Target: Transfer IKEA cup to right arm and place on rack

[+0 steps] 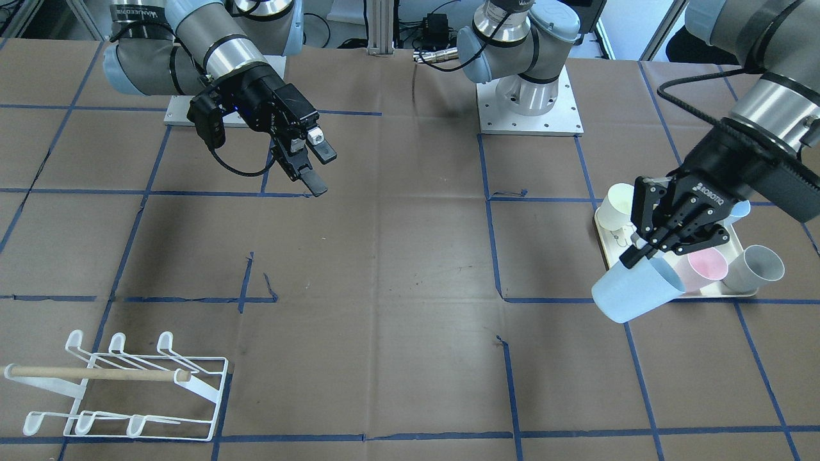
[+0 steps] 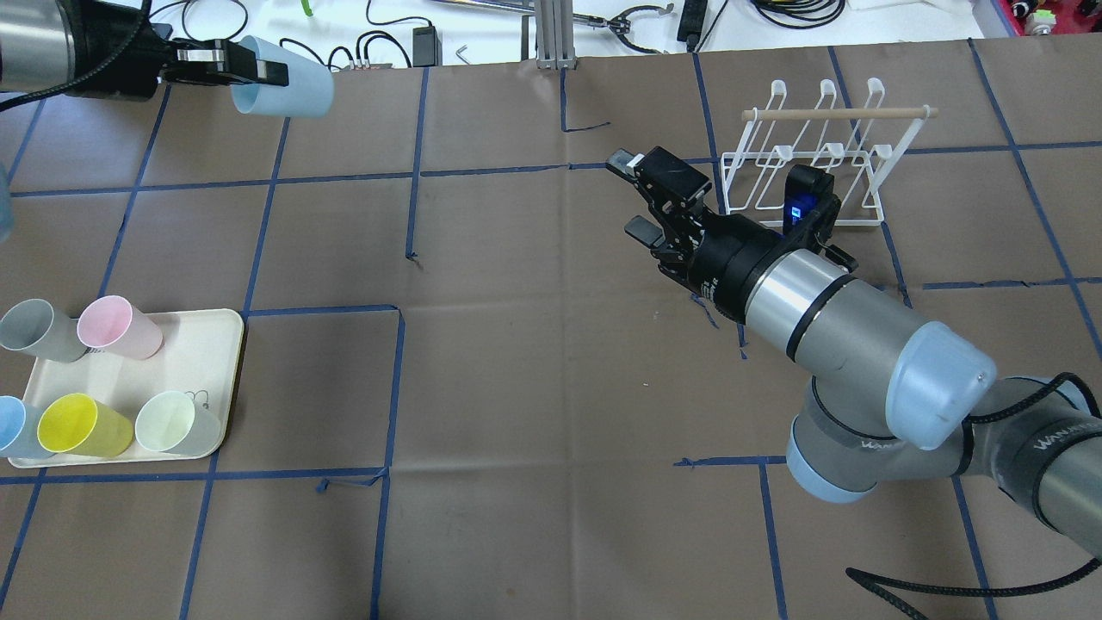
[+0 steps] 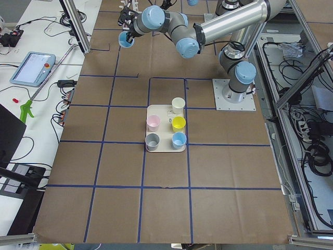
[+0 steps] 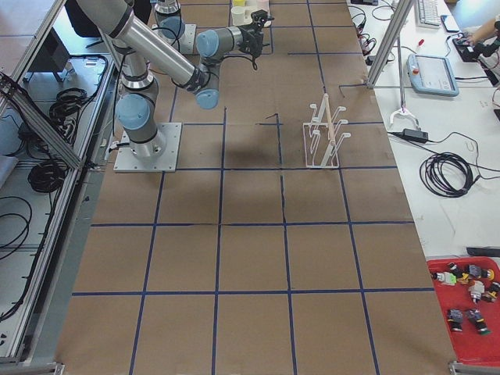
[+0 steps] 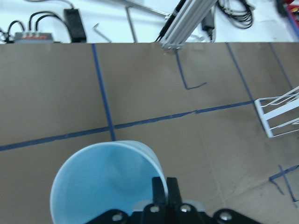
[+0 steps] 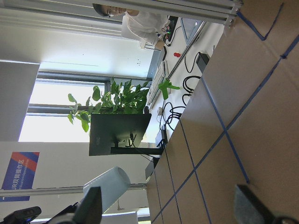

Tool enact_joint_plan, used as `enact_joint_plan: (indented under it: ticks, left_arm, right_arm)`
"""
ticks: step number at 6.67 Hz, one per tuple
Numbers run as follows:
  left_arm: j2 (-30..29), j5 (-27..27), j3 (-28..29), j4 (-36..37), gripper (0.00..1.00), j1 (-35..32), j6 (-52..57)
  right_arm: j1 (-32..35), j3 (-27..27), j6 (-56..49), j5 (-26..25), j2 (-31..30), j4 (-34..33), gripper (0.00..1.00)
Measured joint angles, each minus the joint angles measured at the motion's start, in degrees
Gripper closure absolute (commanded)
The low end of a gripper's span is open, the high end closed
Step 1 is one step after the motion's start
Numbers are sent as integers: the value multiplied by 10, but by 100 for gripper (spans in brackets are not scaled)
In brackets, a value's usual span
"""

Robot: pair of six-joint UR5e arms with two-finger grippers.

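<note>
We find the left fingers (image 1: 647,246) clamped on the blue cup's (image 1: 631,291) rim, aloft over the table (image 1: 397,256), well apart from the spread, empty right fingers (image 1: 312,179); handover and rack (image 1: 96,373) placement are not yet done.

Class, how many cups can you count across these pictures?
6: one cup in the left gripper; grey, pink, blue, yellow and cream on the tray. None seems hidden.

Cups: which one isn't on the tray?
The pale blue cup pinched in the left gripper, in the air; the other five sit on the tray.
</note>
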Motion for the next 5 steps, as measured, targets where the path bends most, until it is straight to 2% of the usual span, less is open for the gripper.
enact_joint_plan:
  ticks: [1, 2, 3, 5]
  left_arm:
    - [-2, -53, -47, 100, 100, -8, 2]
    - [-5, -81, -100, 211, 100, -23, -1]
    - [-6, -92, -151, 310, 100, -43, -8]
    - [-6, -97, -224, 438, 100, -70, -16]
  right_arm:
    - [0, 0, 2, -1, -2, 0, 0]
    - [1, 0, 0, -2, -3, 1, 0]
    - [2, 1, 0, -3, -2, 4, 0]
    - [7, 1, 73, -5, -2, 9, 0]
